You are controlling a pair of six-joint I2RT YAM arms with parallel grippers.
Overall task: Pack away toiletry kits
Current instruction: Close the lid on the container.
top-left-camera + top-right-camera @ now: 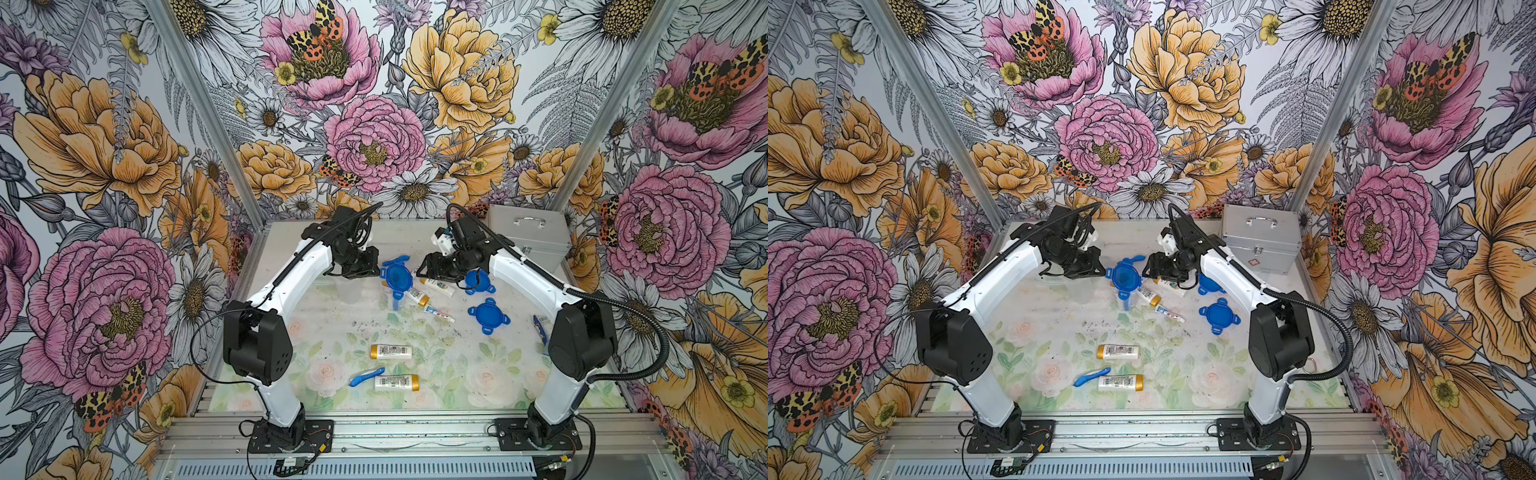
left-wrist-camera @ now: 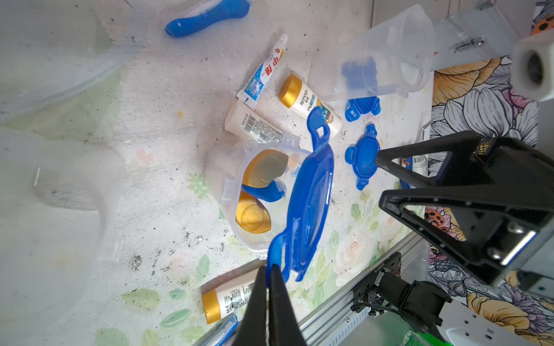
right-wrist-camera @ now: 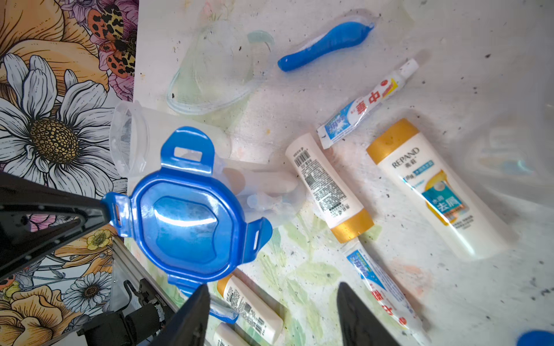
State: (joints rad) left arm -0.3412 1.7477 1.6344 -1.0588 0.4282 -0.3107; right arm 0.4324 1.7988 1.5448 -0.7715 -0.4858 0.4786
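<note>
Left end effector (image 2: 269,271): black. Lid (image 2: 311,194) at its tips: translucent blue. Cup (image 2: 227,179) just beyond that: clear, with gold caps and a blue piece showing through.

Right end effector (image 3: 274,286): black. Ahead of it:
- Barcode bottle (image 3: 326,188): white, gold cap, black print.
- Labelled bottle (image 3: 434,191): white, gold cap, teal-and-gold label.
- Toothpaste tube (image 3: 368,102): white with blue and red print.
- Toothbrush (image 3: 326,45): blue.

Desk (image 1: 457,374): pale, with faded pink roses, green leaves and black specks. Walls (image 1: 104,291): pink and orange blooms, white daisies, orange-and-black spotted moths. Case (image 1: 528,232): silver.
</note>
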